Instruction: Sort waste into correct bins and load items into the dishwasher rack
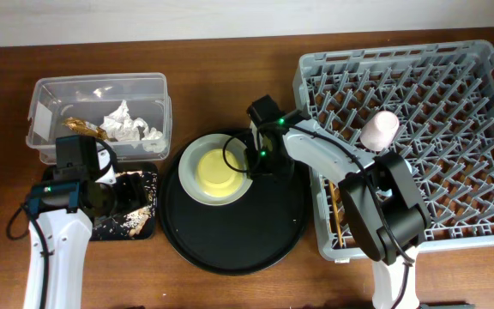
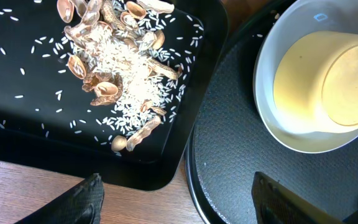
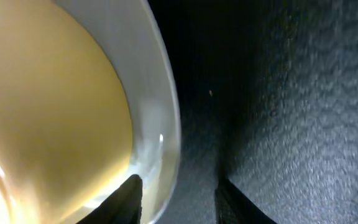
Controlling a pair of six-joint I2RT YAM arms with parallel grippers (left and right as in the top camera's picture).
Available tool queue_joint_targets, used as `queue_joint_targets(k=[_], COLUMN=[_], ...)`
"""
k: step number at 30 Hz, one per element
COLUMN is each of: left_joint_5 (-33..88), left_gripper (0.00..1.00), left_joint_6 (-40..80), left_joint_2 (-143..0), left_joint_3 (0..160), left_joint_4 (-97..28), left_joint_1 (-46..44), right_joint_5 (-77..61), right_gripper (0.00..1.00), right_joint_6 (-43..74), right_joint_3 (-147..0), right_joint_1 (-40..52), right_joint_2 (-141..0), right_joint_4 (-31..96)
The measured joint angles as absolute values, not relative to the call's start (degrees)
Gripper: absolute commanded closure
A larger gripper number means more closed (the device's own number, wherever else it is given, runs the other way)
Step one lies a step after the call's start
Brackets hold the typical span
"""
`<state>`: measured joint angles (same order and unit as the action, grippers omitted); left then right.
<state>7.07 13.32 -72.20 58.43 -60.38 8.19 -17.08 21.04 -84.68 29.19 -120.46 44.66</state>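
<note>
Right claw [image 3: 179, 190] straddles the plate [image 3: 159, 93] rim, jaws apart.

No text, label, brand, number or sign can be read anywhere. The shiny wrapper [image 1: 82, 129] in the clear tub [image 1: 101, 81], upper left, may carry print, but it is too small to tell.

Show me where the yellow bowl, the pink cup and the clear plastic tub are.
yellow bowl [image 1: 221, 177], overhead view, on its middle.
pink cup [image 1: 381, 130], overhead view, on the middle of its side.
clear plastic tub [image 1: 101, 80], overhead view, on its far rim.
</note>
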Motion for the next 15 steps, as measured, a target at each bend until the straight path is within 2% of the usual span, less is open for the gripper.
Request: queue_joint_targets(k=[1, 3, 4, 8, 11, 15], left_joint_5=[7.1, 7.1, 7.1, 7.1, 7.1, 7.3], left_gripper=[0.25, 0.25, 0.25, 0.24, 0.25, 0.25], left_joint_6=[13.3, 13.3, 13.3, 13.3, 13.3, 13.3], left_joint_2=[-72.2, -72.2, -72.2, -72.2, -72.2, -72.2], left_joint_3=[58.4, 58.4, 58.4, 58.4, 58.4, 58.4], left_joint_4=[-60.4, -60.4, -60.4, -60.4, -60.2, -58.9], left_joint_1=[8.2, 8.2, 8.2, 8.2, 8.2, 8.2], right_joint_5=[-17.1, -17.1, -17.1, -17.9, -12.7, 4.0], right_gripper=[0.69, 0.84, 0.96, 0.96, 0.96, 0.96], right_joint_6=[21.7, 24.0, 24.3, 25.6, 25.8, 24.4], right_joint_3=[-84.7, -84.7, -84.7, -84.7, -84.7, -84.4], right_joint_1=[29.2, 29.2, 29.2, 29.4, 29.1, 28.5], right_joint_2=[-120.5, -121.0, -121.1, -121.5, -119.9, -99.4], right_joint_4=[44.5, 44.3, 44.1, 43.6, 51.4, 58.2])
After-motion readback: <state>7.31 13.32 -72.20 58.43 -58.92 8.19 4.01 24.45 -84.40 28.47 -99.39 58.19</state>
